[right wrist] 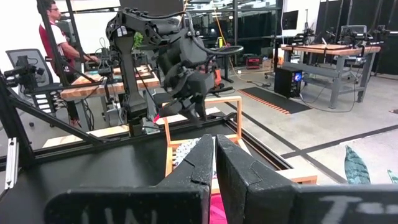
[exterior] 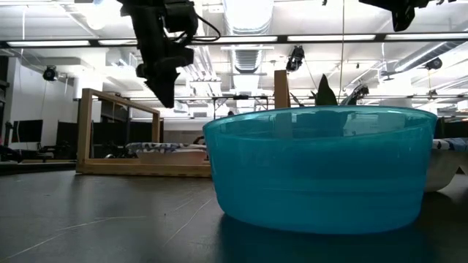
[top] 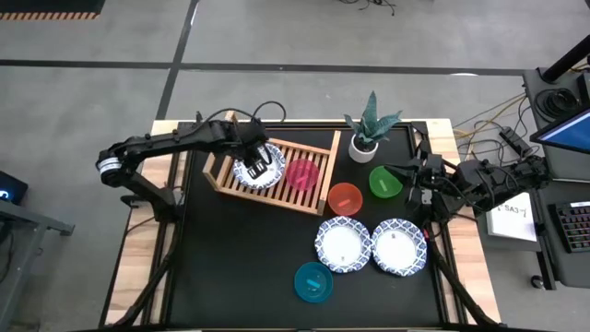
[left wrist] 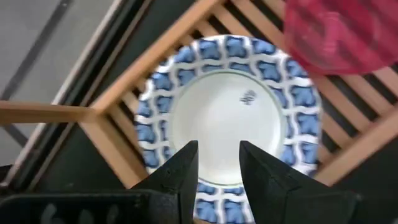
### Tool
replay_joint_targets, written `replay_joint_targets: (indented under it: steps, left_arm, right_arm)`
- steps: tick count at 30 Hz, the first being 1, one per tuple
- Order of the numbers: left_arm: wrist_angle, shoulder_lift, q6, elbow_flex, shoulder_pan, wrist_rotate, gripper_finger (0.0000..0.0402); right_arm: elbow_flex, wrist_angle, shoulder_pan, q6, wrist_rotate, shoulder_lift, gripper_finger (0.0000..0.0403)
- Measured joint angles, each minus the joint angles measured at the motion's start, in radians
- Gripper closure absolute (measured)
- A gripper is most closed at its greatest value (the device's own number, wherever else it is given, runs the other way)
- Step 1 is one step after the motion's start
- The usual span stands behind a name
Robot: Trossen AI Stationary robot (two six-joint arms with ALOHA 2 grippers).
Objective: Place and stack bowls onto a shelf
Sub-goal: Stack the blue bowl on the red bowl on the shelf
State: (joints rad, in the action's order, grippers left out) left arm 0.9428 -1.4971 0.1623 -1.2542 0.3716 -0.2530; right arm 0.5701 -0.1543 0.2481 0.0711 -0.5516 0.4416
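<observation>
Bowls were being racked: the left gripper (top: 260, 159) hovered with fingers parted, gripping nothing, above a blue-rimmed white bowl (left wrist: 227, 118) lying on the wooden shelf (top: 310, 148) beside the pink bowl (top: 301, 172); seemingly the release step; next called for fetching another patterned bowl (top: 342, 243); the right gripper (top: 412, 180) waited pressed shut by the green bowl (top: 386, 181).

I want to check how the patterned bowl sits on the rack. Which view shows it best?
The left wrist view: the patterned bowl fills the picture, flat on the rack's slats. The high view shows it small, partly under the left gripper. The low view gives only a sliver; the right wrist view barely shows it.
</observation>
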Motion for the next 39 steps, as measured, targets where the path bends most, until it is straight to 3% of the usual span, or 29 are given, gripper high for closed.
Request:
replay_joint_targets:
  steps: [15, 20, 23, 29, 39]
  left_arm:
    - [-0.163, 0.0, 0.016, 0.005, -0.391, 0.005, 0.032]
    - [-0.228, -0.006, 0.116, 0.006, -0.496, 0.005, 0.032]
    - [-0.259, -0.017, 0.176, 0.006, -0.537, 0.004, 0.032]
    - [-0.289, -0.021, 0.298, 0.006, -0.574, 0.003, 0.03]
    - [-0.374, -0.022, 0.546, 0.008, -0.638, 0.009, 0.0246]
  right_arm:
    - [0.0, -0.022, 0.0, 0.0, 0.001, 0.0, 0.0394]
    - [0.0, -0.027, 0.0, 0.043, 0.009, 0.0, 0.0394]
    - [0.0, -0.035, 0.0, 0.066, 0.027, 0.0, 0.0394]
    - [0.0, 0.026, 0.006, -0.038, 0.273, 0.0, 0.0394]
    - [-0.028, 0.026, 0.016, -0.176, 0.289, -0.028, 0.0394]
